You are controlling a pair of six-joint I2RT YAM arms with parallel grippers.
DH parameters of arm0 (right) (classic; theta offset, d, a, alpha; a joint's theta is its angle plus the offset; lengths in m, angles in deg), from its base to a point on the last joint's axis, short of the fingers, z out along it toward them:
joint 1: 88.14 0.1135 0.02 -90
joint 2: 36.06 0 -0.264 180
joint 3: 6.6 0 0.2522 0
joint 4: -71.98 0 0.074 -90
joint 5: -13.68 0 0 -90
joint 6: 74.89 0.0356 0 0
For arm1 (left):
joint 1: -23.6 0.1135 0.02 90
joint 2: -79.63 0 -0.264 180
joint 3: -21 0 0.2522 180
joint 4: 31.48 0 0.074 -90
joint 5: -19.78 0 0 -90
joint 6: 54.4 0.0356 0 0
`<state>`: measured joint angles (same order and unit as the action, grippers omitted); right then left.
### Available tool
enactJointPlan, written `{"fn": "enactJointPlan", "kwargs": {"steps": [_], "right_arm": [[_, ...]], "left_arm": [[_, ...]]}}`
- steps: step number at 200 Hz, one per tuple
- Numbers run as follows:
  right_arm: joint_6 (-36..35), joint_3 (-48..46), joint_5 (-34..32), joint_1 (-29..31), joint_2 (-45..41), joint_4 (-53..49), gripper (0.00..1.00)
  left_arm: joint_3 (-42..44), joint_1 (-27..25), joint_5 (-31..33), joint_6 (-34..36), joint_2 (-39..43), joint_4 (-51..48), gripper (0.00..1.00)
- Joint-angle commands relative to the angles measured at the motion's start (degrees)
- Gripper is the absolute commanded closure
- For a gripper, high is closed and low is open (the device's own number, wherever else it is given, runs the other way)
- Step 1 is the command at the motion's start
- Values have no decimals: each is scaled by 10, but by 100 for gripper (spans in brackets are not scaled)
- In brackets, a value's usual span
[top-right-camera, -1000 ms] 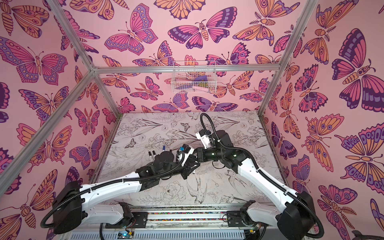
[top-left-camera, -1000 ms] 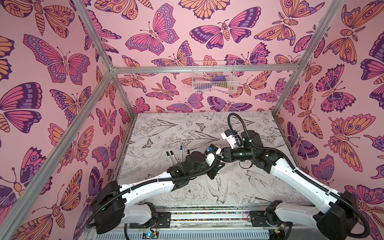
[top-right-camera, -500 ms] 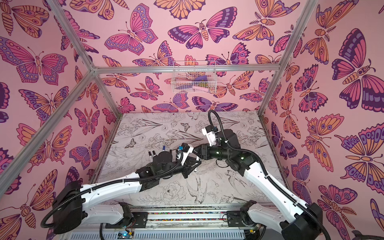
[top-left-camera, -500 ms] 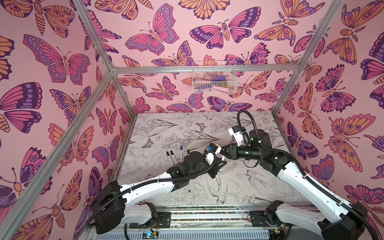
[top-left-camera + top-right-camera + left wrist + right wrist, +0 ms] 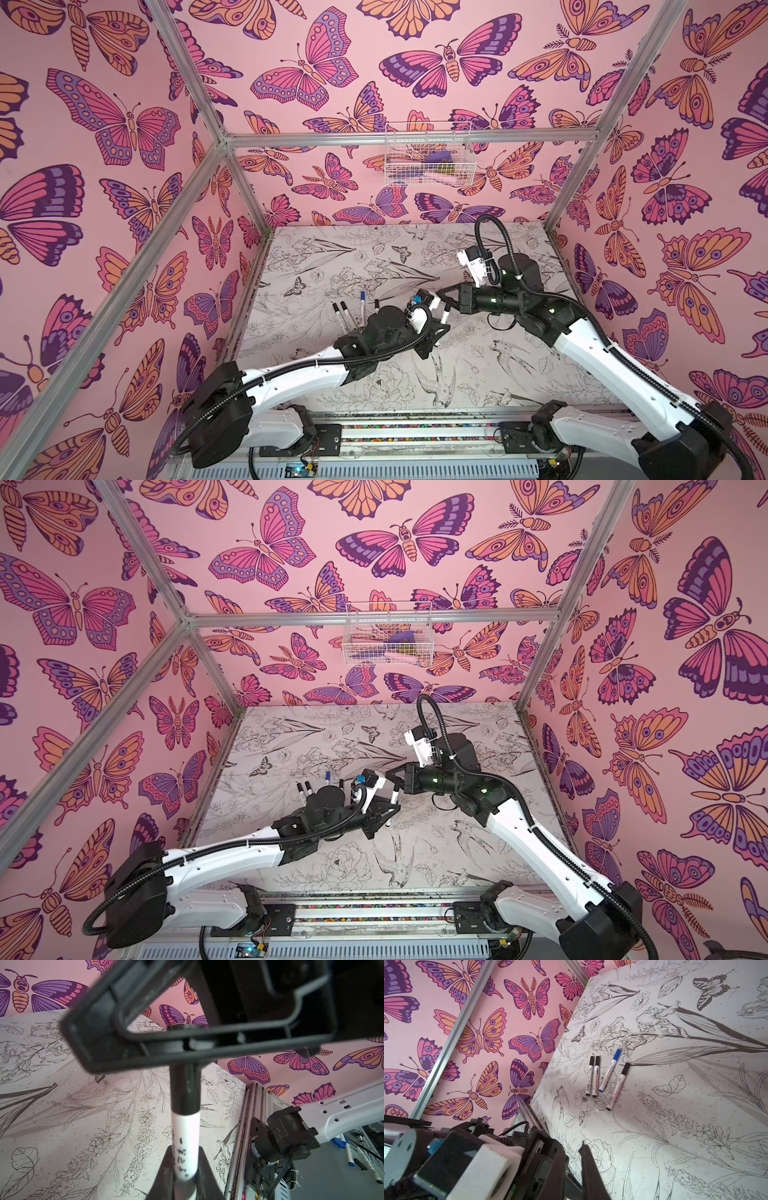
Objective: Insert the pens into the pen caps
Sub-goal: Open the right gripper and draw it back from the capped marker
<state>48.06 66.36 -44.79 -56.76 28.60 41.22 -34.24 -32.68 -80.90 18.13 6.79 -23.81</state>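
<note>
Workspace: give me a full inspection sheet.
Surface: floral line-drawing tabletop, lightly speckled.
Job's things: three black-capped white marker pens and one blue-capped white marker pen lie on it; fifth white marker pen, short black plastic cap on its tip, held above it.
Clutter: loose markers, caps and other items off the table, beyond its front edge.
Grippers: left gripper clamps the fifth pen's barrel in its jaws; right gripper at its cap, grip unclear.
Cables: black corrugated cables loop at both wrists.
Surroundings: pink butterfly-print walls, aluminium frame, white wire basket on back wall.
</note>
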Motion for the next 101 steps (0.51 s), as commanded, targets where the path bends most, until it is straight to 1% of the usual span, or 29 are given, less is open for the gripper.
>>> {"fn": "enactJointPlan", "kwargs": {"steps": [1,16,34,61,84,101], "right_arm": [[11,-17,7,-4,-4,-9,94],[26,-41,11,-1,-11,-5,97],[39,-74,6,16,-19,0,100],[40,-111,-15,50,-24,-14,100],[46,-137,-23,57,-23,-19,100],[27,-134,-41,57,-22,-43,100]], "left_arm": [[-5,-1,11,2,17,38,100],[-18,-1,23,10,20,47,100],[-42,0,47,33,19,55,100],[-86,9,88,86,13,83,100],[-106,32,130,101,9,136,100],[-117,51,151,103,5,160,100]]}}
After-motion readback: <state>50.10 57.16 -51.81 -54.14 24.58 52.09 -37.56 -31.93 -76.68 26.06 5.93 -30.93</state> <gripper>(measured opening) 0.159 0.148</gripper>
